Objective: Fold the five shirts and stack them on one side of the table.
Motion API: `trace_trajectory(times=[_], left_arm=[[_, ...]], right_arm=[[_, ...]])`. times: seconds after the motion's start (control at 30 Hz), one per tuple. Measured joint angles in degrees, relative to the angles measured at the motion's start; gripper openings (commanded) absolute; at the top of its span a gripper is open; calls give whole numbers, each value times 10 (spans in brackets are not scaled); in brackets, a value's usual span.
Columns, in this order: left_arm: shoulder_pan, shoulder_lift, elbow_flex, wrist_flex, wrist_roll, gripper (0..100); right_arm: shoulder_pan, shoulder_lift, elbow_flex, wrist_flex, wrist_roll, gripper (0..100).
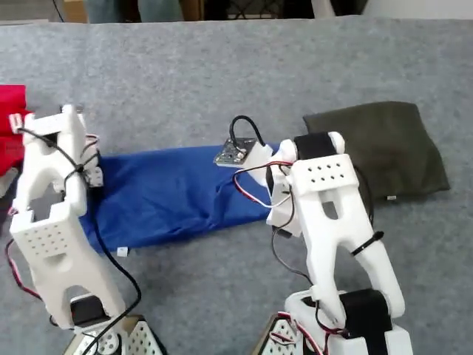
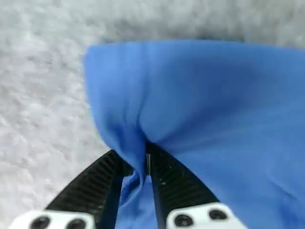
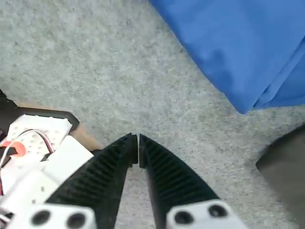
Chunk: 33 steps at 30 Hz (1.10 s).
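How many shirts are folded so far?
One dark green shirt lies folded at the side. The left gripper pinches the blue shirt, folded into a long strip; the right gripper is shut, empty. A red cloth waits at the edge. No stack yet.

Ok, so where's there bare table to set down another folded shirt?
The widest bare table runs along the far edge, behind the blue shirt and the dark green shirt. A smaller patch lies in front of the blue shirt, between the arm bases. The middle is crowded by both arms; a red shirt takes the left edge.
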Motion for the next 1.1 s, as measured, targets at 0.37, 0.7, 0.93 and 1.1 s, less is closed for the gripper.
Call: trace_trajectory(times=[0.37, 0.7, 0.93, 1.1], left_arm=[[204, -25, -112, 58, 50, 29], [348, -25, -224, 62, 119, 29], [449, -25, -310, 62, 182, 30], [509, -25, -318, 27, 211, 30]], right_arm=[[74, -69, 0, 34, -3, 15], [309, -228, 0, 36, 120, 15], [440, -238, 0, 37, 124, 15], [504, -238, 0, 37, 115, 15]])
